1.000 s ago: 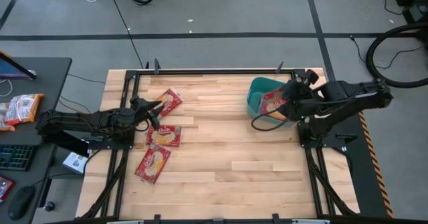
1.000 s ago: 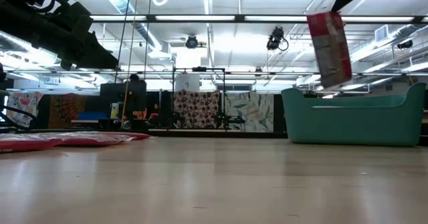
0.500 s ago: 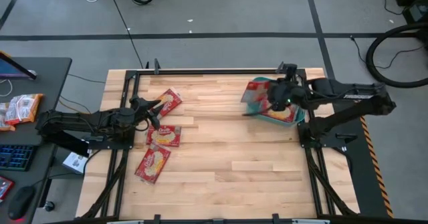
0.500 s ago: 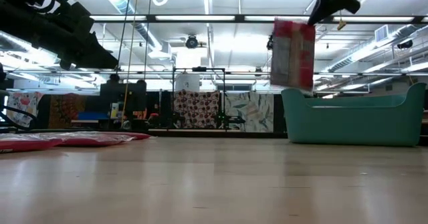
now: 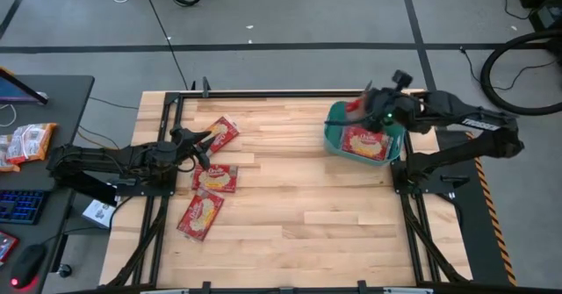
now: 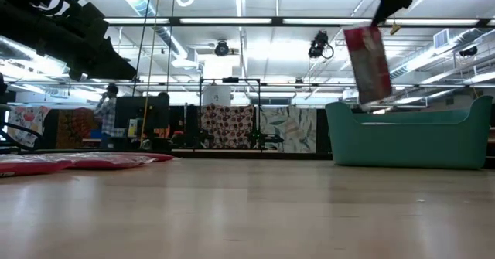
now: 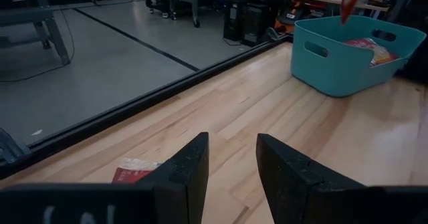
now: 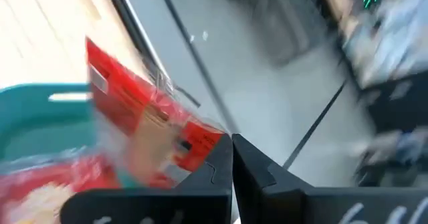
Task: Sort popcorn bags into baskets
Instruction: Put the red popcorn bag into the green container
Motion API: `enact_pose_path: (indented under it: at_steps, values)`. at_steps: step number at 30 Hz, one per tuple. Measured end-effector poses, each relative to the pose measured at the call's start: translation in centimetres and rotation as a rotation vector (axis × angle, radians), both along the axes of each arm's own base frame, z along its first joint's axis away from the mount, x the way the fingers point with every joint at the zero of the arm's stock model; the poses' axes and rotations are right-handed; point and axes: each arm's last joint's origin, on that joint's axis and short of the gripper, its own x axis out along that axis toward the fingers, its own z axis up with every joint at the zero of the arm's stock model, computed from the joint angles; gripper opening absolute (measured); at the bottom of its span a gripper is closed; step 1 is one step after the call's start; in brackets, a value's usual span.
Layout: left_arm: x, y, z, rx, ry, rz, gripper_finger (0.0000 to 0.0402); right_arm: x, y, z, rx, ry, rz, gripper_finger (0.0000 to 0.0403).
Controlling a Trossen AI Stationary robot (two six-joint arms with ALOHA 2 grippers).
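A red popcorn bag (image 6: pixel 366 64) is pinched in the closed right gripper (image 5: pixel 376 112) and hung above the teal tub (image 5: pixel 335 138), where another bag (image 5: pixel 364 142) lies. Well apart from the tub, the left gripper (image 7: pixel 231 158) is held open near three bags (image 5: pixel 216 179) on the table (image 5: pixel 290 215).

robotics lab: ceiling strip lights (image 6: pixel 255 21), taped concrete floor (image 5: pixel 290 13).

Ceiling strip lights (image 6: pixel 255 21) are glaring bright in the low view, washing out the area above the teal tub (image 6: pixel 410 139). Right wrist view is smearing heavily with motion blur around the red packet (image 8: pixel 144 127). High view is staying evenly lit, with soft shadows.
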Motion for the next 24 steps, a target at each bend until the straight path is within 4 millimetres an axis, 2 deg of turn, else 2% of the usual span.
enact_pose_path:
  at_steps: [4, 7, 15, 24]
  values:
    - [-0.1, 0.1, 0.0, 0.009, -0.002, 0.029, 0.013, -1.6, -0.4, -0.4, 0.166, 0.006, -0.183, 0.0004]
    - [-0.1, 0.1, 0.0, 0.013, -0.002, 0.04, 0.013, -1.8, -0.5, -0.9, 0.252, 0.034, -0.294, 0.0004]
    - [0.0, 0.1, 0.1, 0.011, -0.014, 0.039, 0.013, 0.1, -0.6, -1.8, 0.434, 0.058, -0.28, 0.0004]
    - [0.0, 0.1, 0.1, 0.01, -0.014, 0.037, 0.013, 4.1, -0.5, -4.6, 0.691, 0.138, -0.322, 0.0004]
